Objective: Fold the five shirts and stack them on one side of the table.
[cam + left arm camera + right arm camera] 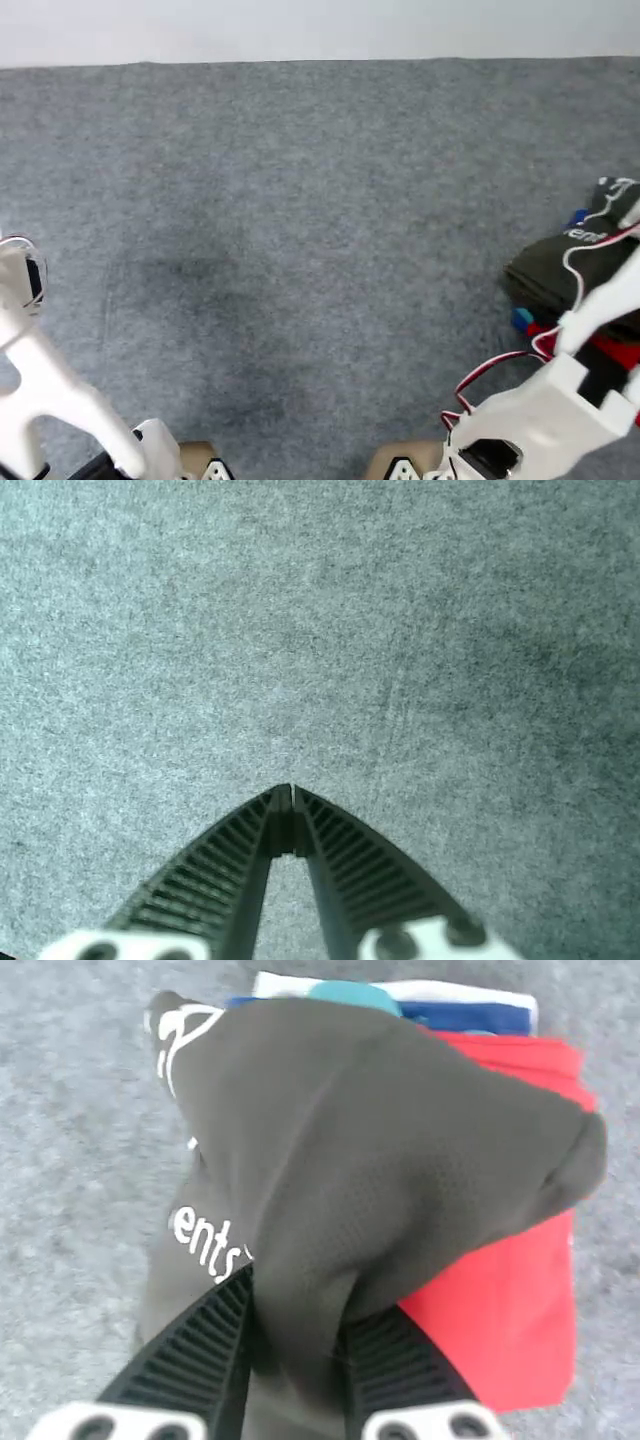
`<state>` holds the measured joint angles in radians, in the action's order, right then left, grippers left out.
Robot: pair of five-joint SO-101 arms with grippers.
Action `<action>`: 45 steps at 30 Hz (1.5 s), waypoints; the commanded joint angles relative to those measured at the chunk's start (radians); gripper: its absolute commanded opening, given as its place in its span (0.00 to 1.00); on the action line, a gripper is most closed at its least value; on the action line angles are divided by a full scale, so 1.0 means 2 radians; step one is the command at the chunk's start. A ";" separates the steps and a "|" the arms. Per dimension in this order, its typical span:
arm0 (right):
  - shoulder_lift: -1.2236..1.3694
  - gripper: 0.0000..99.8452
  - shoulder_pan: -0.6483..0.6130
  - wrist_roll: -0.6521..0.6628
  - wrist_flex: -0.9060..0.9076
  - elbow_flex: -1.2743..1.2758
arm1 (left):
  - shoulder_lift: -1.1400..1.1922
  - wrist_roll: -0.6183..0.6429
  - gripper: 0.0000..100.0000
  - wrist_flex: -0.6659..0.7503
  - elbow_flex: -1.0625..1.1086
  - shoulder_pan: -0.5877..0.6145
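A dark grey shirt [400, 1150] with white print lies bunched on top of a stack at the table's right edge [560, 265]. Under it show a red shirt [500, 1300], a blue one [470, 1015], a teal one [355, 995] and a white one [300, 982]. My right gripper [295, 1305] is shut on a fold of the dark grey shirt, the cloth pinched between its fingers. My left gripper [292, 800] is shut with nothing in it, hovering over bare grey mat at the far left; its arm [30, 330] stands there.
The grey felt mat [300, 220] covers the whole table, with open room across the middle and left. The right arm's white body and red wires [540, 400] lie in front of the stack. A pale wall runs along the back edge.
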<state>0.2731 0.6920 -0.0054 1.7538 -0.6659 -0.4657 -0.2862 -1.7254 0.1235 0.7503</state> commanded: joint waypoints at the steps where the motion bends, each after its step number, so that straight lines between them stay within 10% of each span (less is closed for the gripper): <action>1: 0.010 0.01 0.033 0.022 0.020 -0.003 | -0.011 -0.005 0.01 -0.006 -0.019 -0.003; 14: 0.051 0.26 0.054 0.035 0.019 -0.059 | -0.011 -0.004 0.01 -0.006 -0.016 -0.003; 21: -0.023 0.25 0.024 0.035 0.020 -0.089 | -0.011 -0.004 0.01 -0.006 -0.016 -0.003; 28: -0.026 0.00 0.003 0.057 0.020 -0.044 | -0.011 -0.004 0.01 -0.006 -0.016 -0.003; 45: 0.178 0.01 0.063 0.106 -0.073 -0.022 | -0.013 -0.005 0.01 -0.011 -0.016 -0.003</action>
<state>0.6352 0.8362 0.1941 1.6172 -0.6306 -0.4657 -0.2862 -1.7254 0.1235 0.7503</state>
